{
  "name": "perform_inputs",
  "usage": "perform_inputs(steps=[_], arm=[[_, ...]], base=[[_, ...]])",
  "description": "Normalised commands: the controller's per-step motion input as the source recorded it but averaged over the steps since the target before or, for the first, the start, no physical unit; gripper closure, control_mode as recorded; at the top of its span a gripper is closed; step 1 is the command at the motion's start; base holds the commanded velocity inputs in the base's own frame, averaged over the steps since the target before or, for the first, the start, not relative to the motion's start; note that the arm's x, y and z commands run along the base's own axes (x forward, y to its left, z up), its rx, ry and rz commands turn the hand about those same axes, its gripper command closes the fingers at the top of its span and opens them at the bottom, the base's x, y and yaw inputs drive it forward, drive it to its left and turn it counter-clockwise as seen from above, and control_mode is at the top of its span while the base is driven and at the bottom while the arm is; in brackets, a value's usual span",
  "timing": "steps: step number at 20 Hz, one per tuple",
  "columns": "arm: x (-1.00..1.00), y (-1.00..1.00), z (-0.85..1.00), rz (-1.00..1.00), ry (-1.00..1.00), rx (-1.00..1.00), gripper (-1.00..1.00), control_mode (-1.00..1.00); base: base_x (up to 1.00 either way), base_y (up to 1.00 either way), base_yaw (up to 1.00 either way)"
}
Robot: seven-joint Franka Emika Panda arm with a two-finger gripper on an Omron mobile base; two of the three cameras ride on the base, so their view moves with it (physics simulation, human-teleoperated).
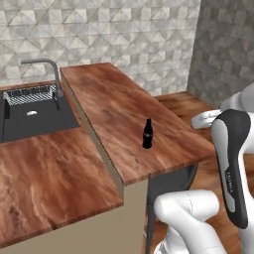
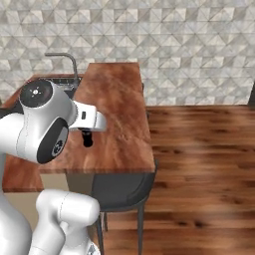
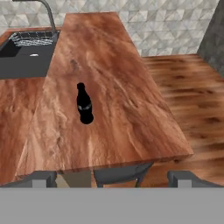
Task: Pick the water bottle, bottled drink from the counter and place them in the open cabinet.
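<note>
The bottled drink [image 3: 84, 104] is shown upright on the counter [image 3: 131, 109], well ahead of the gripper [image 3: 112, 178] and somewhat to the left of its centre line in the hand view. It stands apart from every counter edge, with bare wood on all sides. The two fingertips [image 3: 41, 178] are seen at the bottom of the hand view, set far apart, so the gripper is judged to be spread wide and to carry nothing. No contact with the bottle has been made; the hand is held high and back from the near counter edge.

In the left base view the same bottle [image 1: 147, 134] is seen alone on the raised counter slab [image 1: 119, 109]. In the right base view only its lower part [image 2: 88, 138] is visible below the arm's wrist link, so its outline there is not clear. A sink [image 3: 24, 57] with a curved faucet [image 3: 46, 13] lies beyond the bottle and further left of the hand; a dark chair [image 3: 120, 174] is tucked under the near counter edge, just ahead of the fingertips.

As to progress, the bottled drink is judged not yet picked. Grasping, lifting and placing it are taken to remain.
</note>
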Motion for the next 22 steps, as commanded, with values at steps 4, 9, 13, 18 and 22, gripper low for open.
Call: perform_inputs(steps=[4, 9, 13, 18, 22], arm=[[0.00, 0.00, 0.00, 0.00, 0.00, 0.00, -1.00, 1.00], [0.00, 0.00, 0.00, 0.00, 0.00, 0.00, -1.00, 1.00], [0.00, 0.00, 0.00, 0.00, 0.00, 0.00, -1.00, 1.00], [0.00, 0.00, 0.00, 0.00, 0.00, 0.00, -1.00, 1.00], [0.00, 0.00, 0.00, 0.00, 0.00, 0.00, -1.00, 1.00]], base=[[0.38, -0.18, 0.26], [0.39, -0.31, 0.16], [0.51, -0.21, 0.12], [0.55, -0.18, 0.13], [0.60, -0.17, 0.12]])
